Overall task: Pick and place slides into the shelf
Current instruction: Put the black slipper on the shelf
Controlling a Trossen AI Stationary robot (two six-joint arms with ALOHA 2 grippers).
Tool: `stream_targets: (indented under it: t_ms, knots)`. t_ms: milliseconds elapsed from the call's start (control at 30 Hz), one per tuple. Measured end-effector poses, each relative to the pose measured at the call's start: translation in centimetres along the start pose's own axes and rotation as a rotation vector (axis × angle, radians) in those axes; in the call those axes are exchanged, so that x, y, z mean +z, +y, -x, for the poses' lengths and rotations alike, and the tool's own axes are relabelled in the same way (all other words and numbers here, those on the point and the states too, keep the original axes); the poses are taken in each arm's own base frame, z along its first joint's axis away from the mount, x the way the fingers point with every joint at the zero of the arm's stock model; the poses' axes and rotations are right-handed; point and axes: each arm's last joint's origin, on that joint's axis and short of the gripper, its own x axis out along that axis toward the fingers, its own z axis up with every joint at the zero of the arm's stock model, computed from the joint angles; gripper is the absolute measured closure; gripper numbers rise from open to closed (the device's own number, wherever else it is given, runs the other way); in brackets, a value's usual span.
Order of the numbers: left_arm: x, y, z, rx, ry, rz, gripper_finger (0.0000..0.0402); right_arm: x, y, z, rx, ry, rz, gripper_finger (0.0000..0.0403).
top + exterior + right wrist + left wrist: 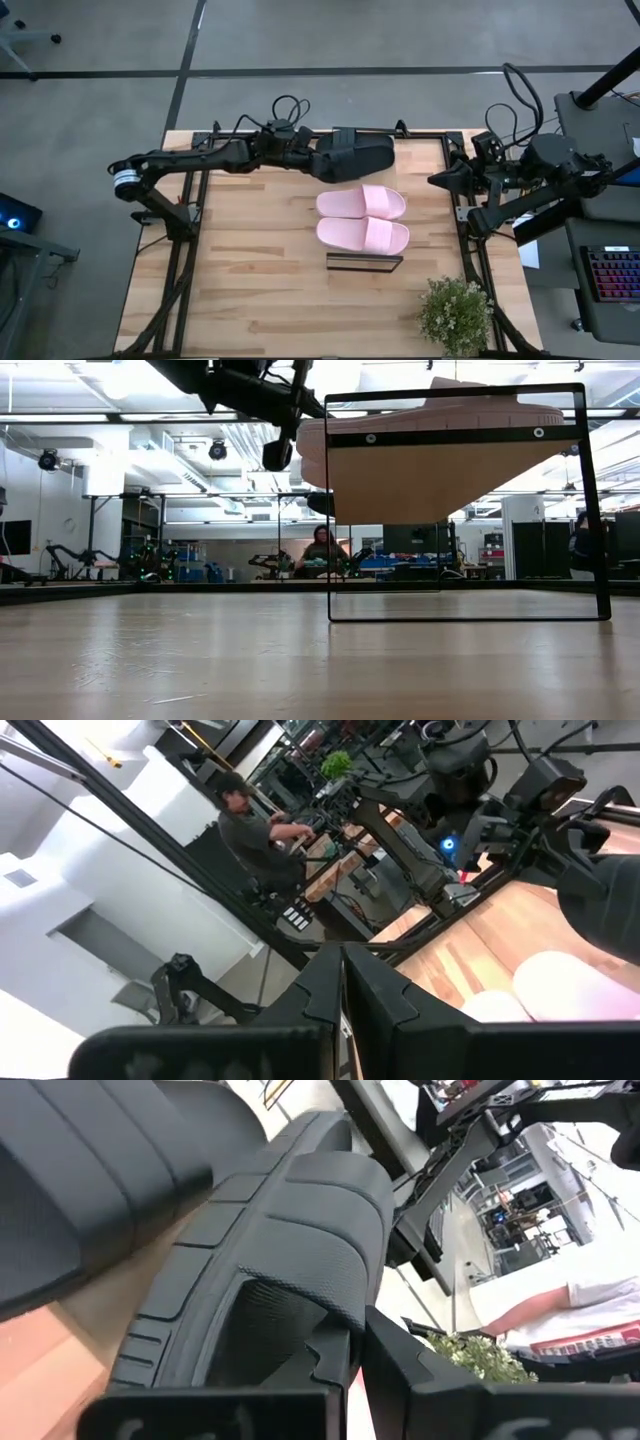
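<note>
Left gripper [318,157] sits upper centre of the high view, clamped on a black slide [358,155] that sticks out toward the right of the frame. A second black slide seems stacked with it, but the two can't be separated cleanly from above. Left wrist view is filled by the black slide [270,1270], ribbed sole and textured strap close to the lens, with the dark fingers [420,1370] pressed against it.

Two pink slides lie side by side at frame centre in the high view: far pink slide [361,202] and near pink slide [363,235], touching along their long edges, toes pointing right. They rest on top of the shelf [364,262], of which only the front edge shows just below the near one. In the low view the shelf [450,470] stands right of centre: thin black frame, light-wood top, and a pink slide [470,408] visible above the plank.

Right gripper [442,179] is parked at the right edge of the table [250,290], upper right of the high view, well apart from the slides. Its fingers are closed together with nothing between them, as the right wrist view shows [342,982].

Potted plant [456,314] sits in the lower right corner of the table. A person [255,830] is seated in the background of the right wrist view.
</note>
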Motion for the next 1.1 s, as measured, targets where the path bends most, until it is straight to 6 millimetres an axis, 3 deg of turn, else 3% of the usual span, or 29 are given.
stream_targets:
  t_ms: [233, 1100]
  knots:
    - [-0.1, -0.3, -1.1, -0.027, 0.033, -0.001, 0.0401, 0.0, 0.0, 0.0, 0.002, -0.001, 0.0, 0.0394]
    - [-1.0, -0.7, -1.3, -0.036, 0.072, 0.024, 0.0401, 0.0, 0.0, 0.0, 0.002, -0.001, 0.014, 0.0394]
